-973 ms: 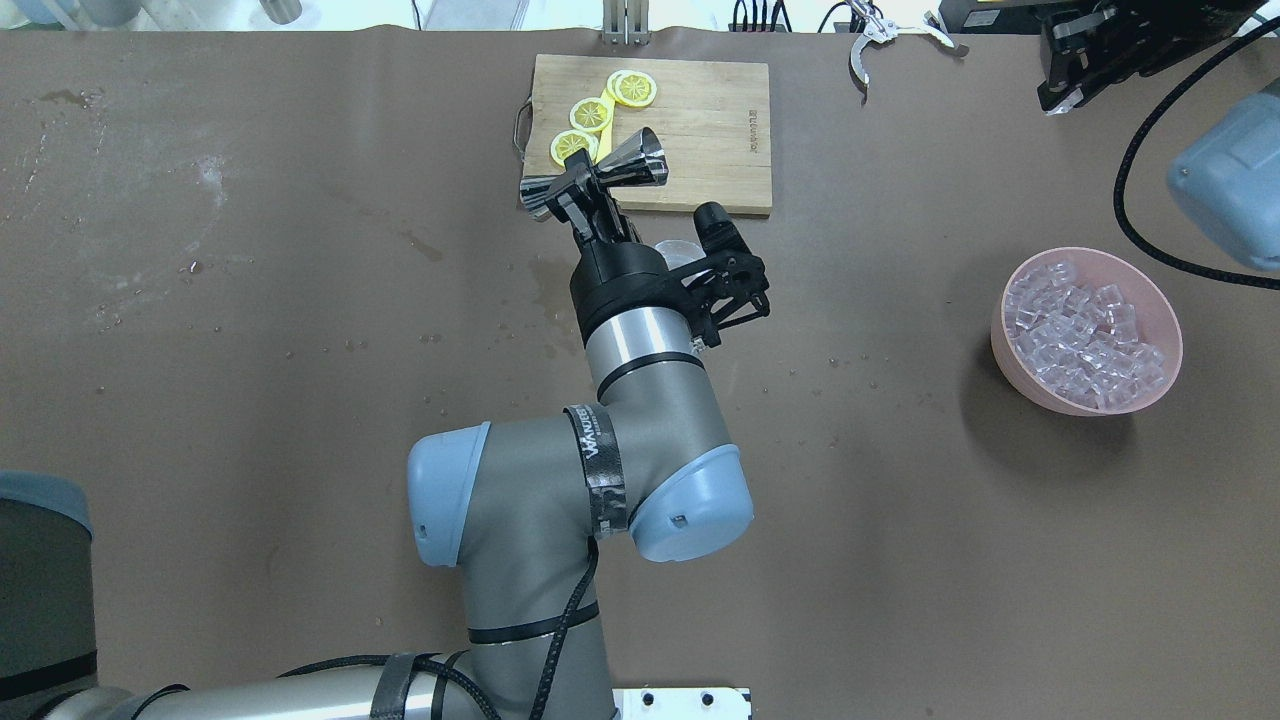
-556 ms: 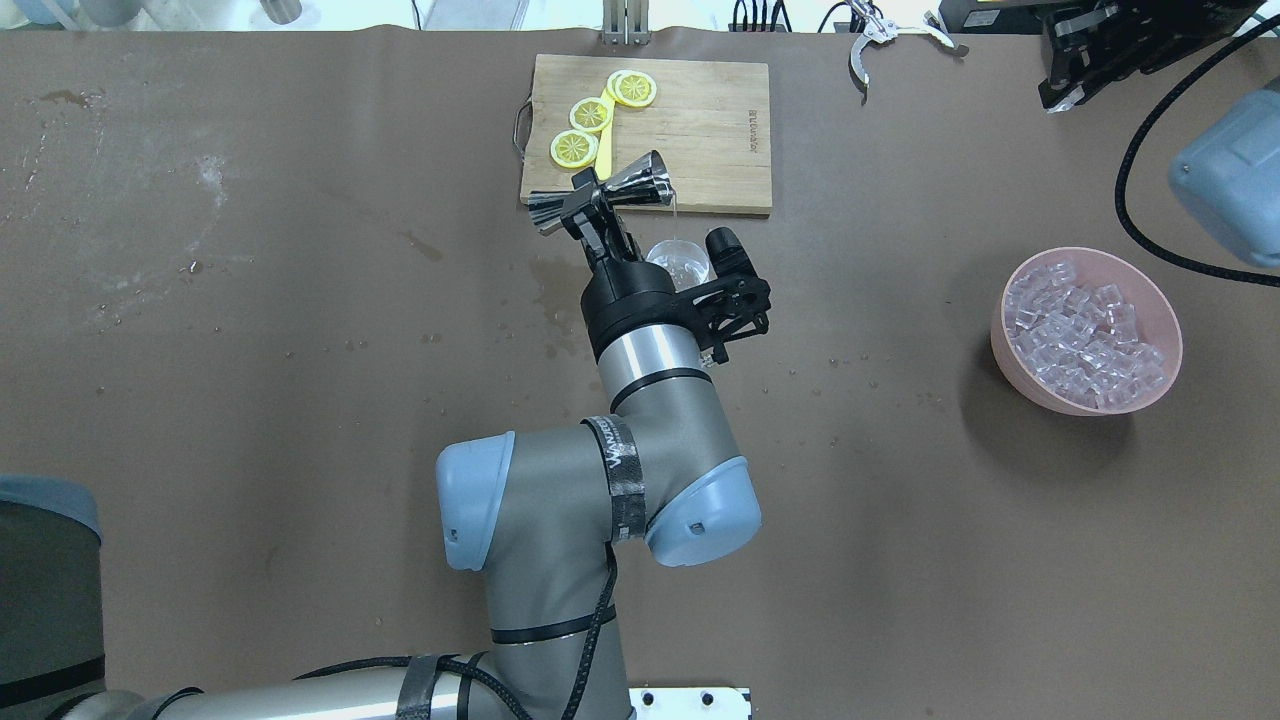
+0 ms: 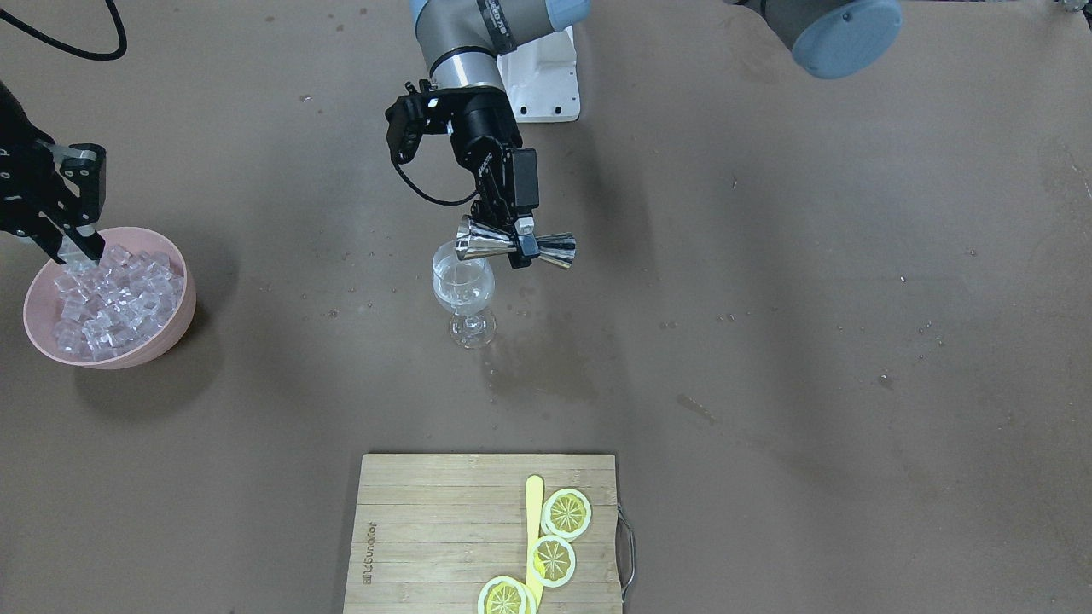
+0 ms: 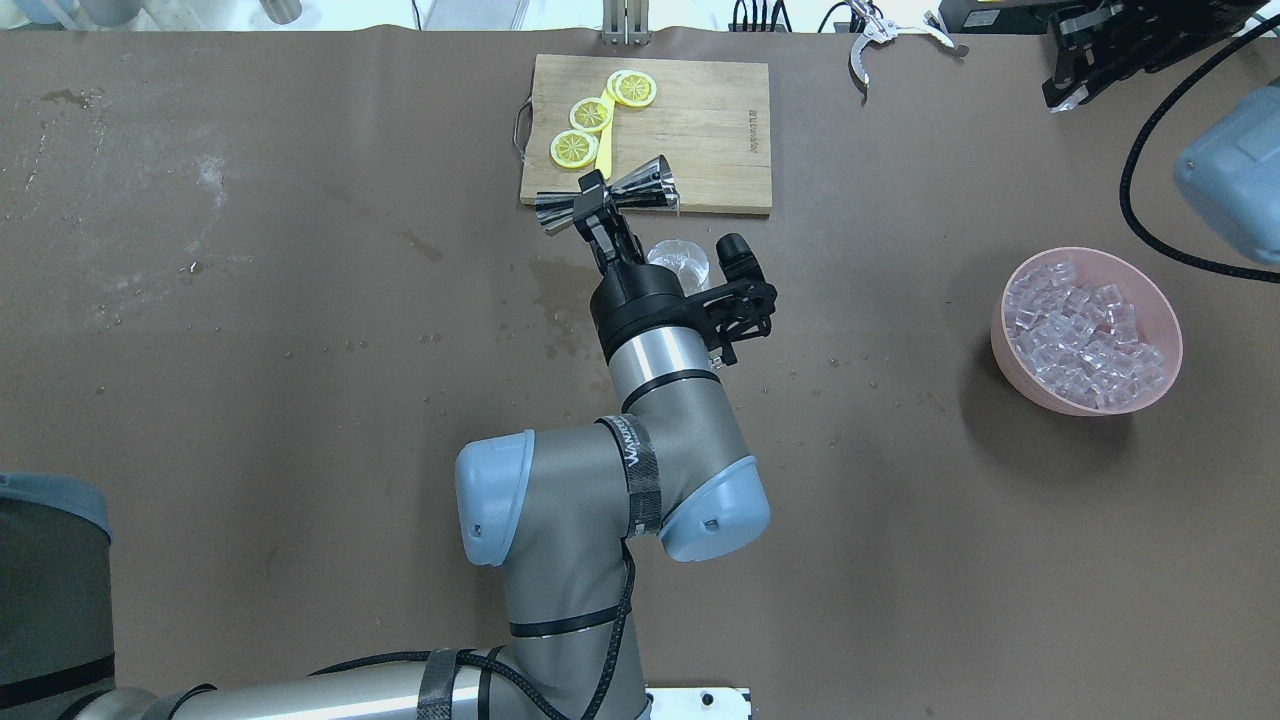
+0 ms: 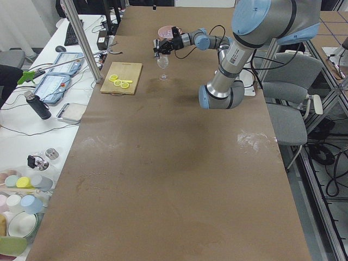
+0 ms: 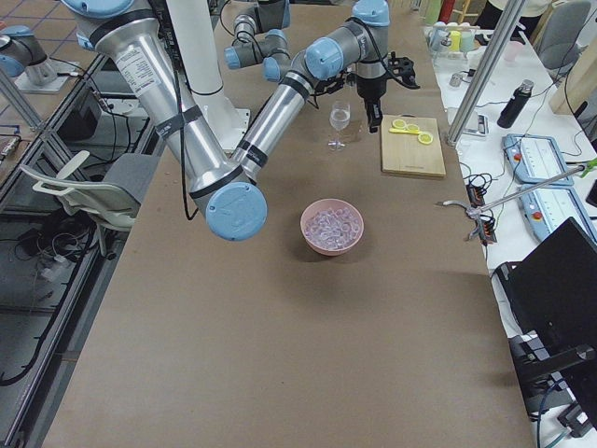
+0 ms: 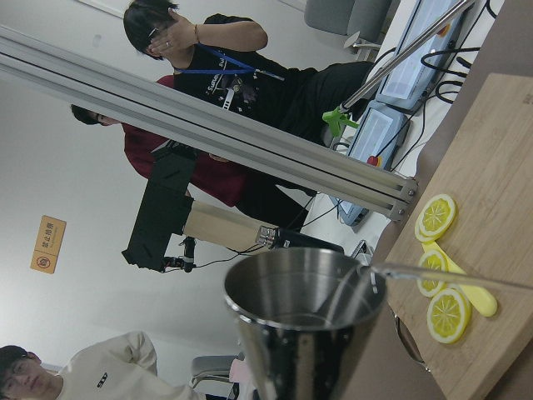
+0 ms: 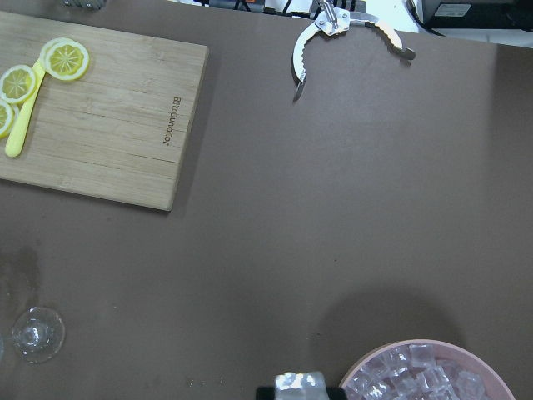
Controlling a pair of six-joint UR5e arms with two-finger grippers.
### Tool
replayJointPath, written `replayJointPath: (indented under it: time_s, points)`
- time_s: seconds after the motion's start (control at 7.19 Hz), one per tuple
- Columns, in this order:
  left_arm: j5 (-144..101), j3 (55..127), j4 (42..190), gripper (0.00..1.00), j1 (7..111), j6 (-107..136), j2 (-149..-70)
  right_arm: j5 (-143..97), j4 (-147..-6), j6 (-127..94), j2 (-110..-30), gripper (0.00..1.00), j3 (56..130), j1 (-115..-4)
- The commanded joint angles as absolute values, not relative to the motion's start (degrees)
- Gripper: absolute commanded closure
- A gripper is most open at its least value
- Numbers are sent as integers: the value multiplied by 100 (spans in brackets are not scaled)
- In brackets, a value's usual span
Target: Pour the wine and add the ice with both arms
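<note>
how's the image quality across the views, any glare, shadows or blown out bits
Front-facing view: even light, a soft shadow beside the pink bowl, the wine glass sharp. Overhead view: bright glints streak the jigger. Left wrist view: the jigger looms dark against a bright pale wall. Right wrist view: sharp; the right end effector, holding an ice cube, is cropped at the bottom edge.

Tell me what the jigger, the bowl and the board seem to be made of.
Jigger: polished metal, probably steel; mirror-like reflections.
Bowl: matte pink, probably plastic; even colour, no shine.
Board: wood or bamboo, unvarnished look; glued strips and grain show.
</note>
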State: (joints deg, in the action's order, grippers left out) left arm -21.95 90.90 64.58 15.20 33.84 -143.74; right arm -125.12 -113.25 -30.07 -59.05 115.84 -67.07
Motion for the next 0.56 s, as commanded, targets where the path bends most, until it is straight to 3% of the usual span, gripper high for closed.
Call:
replayJointPath:
  time_s: [0.0,0.42]
  points:
    - [-2153,9070,6434,100,1521,3384,-14344,-12542,-11329,-3006,-5924,100,11593,-6724]
    - [-2118,9079,6451,100,1547,3436,-14282,-12542,-11320,-3076,-5933,100,11619,-6715]
